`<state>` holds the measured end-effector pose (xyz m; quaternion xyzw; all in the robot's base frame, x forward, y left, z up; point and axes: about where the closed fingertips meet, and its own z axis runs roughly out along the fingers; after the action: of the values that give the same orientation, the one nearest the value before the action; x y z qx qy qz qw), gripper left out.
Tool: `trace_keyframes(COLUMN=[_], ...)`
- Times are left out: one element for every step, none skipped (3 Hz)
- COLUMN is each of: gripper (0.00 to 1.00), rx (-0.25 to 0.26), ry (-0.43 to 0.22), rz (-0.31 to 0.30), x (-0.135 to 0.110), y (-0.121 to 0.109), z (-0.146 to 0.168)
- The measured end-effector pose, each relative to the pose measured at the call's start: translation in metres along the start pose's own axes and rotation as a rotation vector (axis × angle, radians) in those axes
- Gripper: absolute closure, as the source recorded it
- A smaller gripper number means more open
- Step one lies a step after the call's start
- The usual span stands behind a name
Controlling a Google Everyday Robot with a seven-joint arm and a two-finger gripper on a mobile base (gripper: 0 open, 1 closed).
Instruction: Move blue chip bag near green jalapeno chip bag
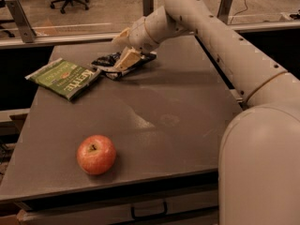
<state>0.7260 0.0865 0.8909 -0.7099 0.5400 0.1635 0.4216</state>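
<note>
The blue chip bag point(108, 63) lies crinkled on the grey table point(187, 107) at the far middle, just right of the green jalapeno chip bag point(64, 78). The two bags are almost touching. The green bag lies flat with its white "Kettle" lettering facing up. My gripper point(124, 48) hovers over the right part of the blue bag. Its tan fingers point(127, 59) are spread, the lower one resting on or just above the bag.
A red apple point(96, 154) sits near the table's front left. My arm point(211, 36) reaches in from the right across the far right corner. A railing and office chairs stand beyond the far edge.
</note>
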Motion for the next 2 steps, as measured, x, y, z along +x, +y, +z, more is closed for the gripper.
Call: trace_keyframes(gripper=[0.0, 0.0], rx=[0.028, 0.063], ry=[-0.024, -0.049], rz=[0.045, 0.162], x=[-0.007, 0.011], y=[-0.003, -0.013], z=[-0.014, -0.059])
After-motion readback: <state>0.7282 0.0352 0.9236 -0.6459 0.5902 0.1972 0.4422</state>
